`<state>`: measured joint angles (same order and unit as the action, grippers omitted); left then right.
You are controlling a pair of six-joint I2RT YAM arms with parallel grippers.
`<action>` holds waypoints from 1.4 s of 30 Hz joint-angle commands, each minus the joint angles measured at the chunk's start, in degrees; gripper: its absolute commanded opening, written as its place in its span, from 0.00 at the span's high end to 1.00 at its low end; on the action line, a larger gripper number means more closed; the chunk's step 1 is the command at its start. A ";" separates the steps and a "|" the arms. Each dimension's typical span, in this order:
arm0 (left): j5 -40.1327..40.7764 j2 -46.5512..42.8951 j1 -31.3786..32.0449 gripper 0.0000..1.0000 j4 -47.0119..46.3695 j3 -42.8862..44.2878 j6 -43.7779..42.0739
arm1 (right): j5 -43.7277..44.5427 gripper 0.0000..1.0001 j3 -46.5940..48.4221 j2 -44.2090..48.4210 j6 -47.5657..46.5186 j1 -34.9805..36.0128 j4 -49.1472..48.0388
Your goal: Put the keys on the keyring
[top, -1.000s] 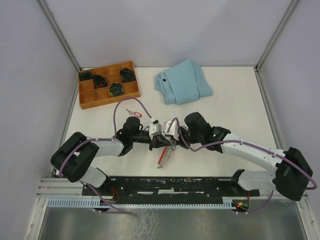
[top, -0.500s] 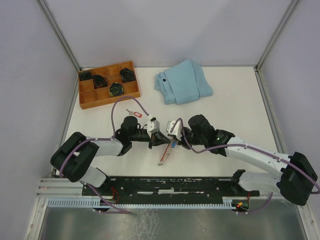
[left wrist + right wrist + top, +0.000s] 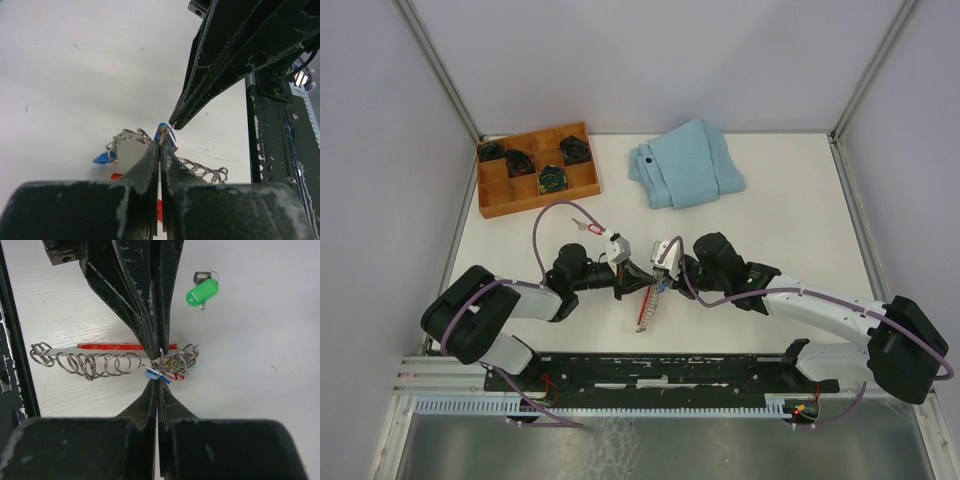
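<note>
The keyring [image 3: 100, 346], a red strip with a row of silvery loops, hangs from my grippers between my two arms. Its lower end shows in the top view as the keyring [image 3: 645, 312]. My left gripper [image 3: 161, 351] is shut on one of its loops. My right gripper [image 3: 158, 382] meets it tip to tip, shut on a blue-tagged key [image 3: 152, 373] at that same loop. Several tagged keys [image 3: 184, 364] hang bunched at that end. A green-tagged key [image 3: 202, 291] lies loose beside the right fingers. Farther off lies a red-tagged key [image 3: 590, 227].
An orange wooden tray [image 3: 492, 200] with compartments holding dark coiled items stands at the back left. A folded light-blue cloth [image 3: 685, 165] lies at the back middle. A purple cable [image 3: 542, 225] arcs over the left arm. The black base rail [image 3: 660, 370] runs along the near edge.
My left jaws have stayed shut on the loop. Both wrists have shifted slightly, and the keyring's loose end has moved a little beneath them.
</note>
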<state>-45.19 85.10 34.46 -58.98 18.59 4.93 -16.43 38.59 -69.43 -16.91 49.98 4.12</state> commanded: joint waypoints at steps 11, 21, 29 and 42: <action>3.39 -3.25 -0.53 0.97 -2.01 0.39 -0.76 | 3.46 0.78 -2.31 2.80 1.85 0.82 -6.15; 2.31 -5.29 -0.45 0.97 2.53 0.86 -3.79 | 5.15 0.60 -2.77 4.92 1.82 0.71 -9.82; 1.99 -5.71 -0.18 0.97 2.51 0.92 -3.70 | 1.97 0.60 -0.43 1.31 0.79 0.72 -9.38; 0.97 -5.55 0.18 0.97 2.20 1.07 -3.79 | 2.82 0.62 -0.10 -0.67 0.25 0.69 -11.57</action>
<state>-42.61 80.84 34.26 -53.65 17.76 3.51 -13.34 35.79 -69.65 -15.97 50.52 -3.92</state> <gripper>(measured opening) 0.043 0.386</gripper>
